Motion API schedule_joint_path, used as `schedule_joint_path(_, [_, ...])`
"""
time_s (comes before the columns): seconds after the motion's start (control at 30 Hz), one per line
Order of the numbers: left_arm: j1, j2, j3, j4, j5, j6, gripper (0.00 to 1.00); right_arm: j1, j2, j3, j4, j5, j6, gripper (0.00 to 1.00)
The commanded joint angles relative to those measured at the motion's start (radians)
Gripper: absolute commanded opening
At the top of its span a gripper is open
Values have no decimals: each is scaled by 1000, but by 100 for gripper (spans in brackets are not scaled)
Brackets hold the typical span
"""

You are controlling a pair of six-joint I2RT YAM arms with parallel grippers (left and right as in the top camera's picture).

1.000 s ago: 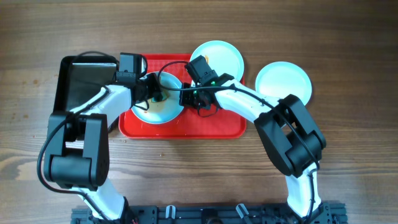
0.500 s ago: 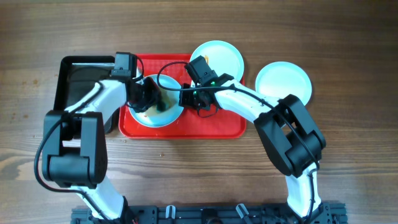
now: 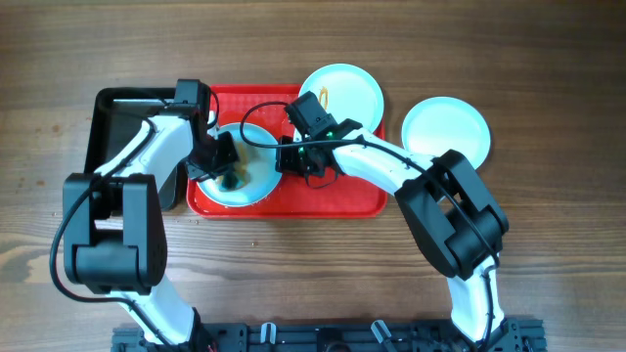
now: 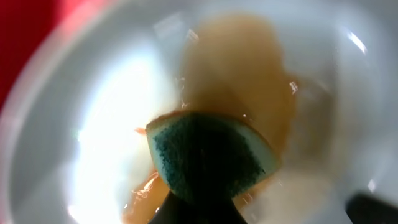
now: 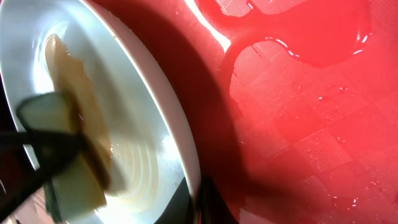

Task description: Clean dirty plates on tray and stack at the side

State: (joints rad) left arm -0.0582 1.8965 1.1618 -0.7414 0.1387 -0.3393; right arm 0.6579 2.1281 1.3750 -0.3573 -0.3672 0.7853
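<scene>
One pale plate [image 3: 256, 147] stands tilted over the left half of the red tray [image 3: 337, 196]. My right gripper [image 3: 285, 156] is shut on that plate's right rim [image 5: 177, 134], a finger on each side of it [image 5: 200, 200]. My left gripper [image 3: 223, 168] is shut on a green-faced sponge [image 4: 208, 155] and presses it into the plate's bowl, where brown sauce [image 4: 242, 68] is smeared. A second plate [image 3: 342, 93] with a small orange streak overlaps the tray's far edge. A third plate [image 3: 446, 129] lies on the wood to the right and looks unmarked.
A black metal pan [image 3: 122, 127] lies against the tray's left side, under my left arm. The tray's bare base is wet, with puddles [image 5: 298, 37]. Brown wooden table [image 3: 548, 215] surrounds everything.
My left gripper has dragged the sponge toward the near left across the plate. The plate has shifted left with it, still held at its rim by the right gripper.
</scene>
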Motion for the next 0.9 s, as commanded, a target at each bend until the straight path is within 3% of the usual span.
schedule_joint_path(0.0, [13, 47, -21, 58, -313, -70, 4, -8, 26, -8, -2, -8, -2, 4])
schedule_joint_path(0.13, [-23, 47, -21, 145, -345, -64, 4, -8, 27, -8, -2, -8, -1, 4])
schedule_joint_path(0.23, [-72, 47, -21, 206, -319, 22, 4, -8, 26, -8, -2, -8, -2, 4])
schedule_joint_path(0.37, [-124, 47, -21, 238, -166, 108, 4, -10, 27, -8, -2, -8, -4, 4])
schedule_joint_path(0.5, [-129, 47, -21, 240, 93, 220, 4, -10, 26, -8, -2, -9, -5, 4])
schedule_joint_path(0.57, [-103, 47, -21, 199, 224, 228, 4, -10, 26, -8, -1, -16, -10, 4])
schedule_joint_path(0.63, [-81, 47, -21, 143, 265, 228, 4, -10, 26, -8, -2, -16, -12, 4])
schedule_joint_path(0.77, [-31, 47, -21, -3, 268, 228, 4, -10, 26, -8, -1, -16, -12, 4])
schedule_joint_path(0.87, [14, 47, -21, -83, 188, 224, 4, -10, 26, -8, 0, -19, -13, 4])
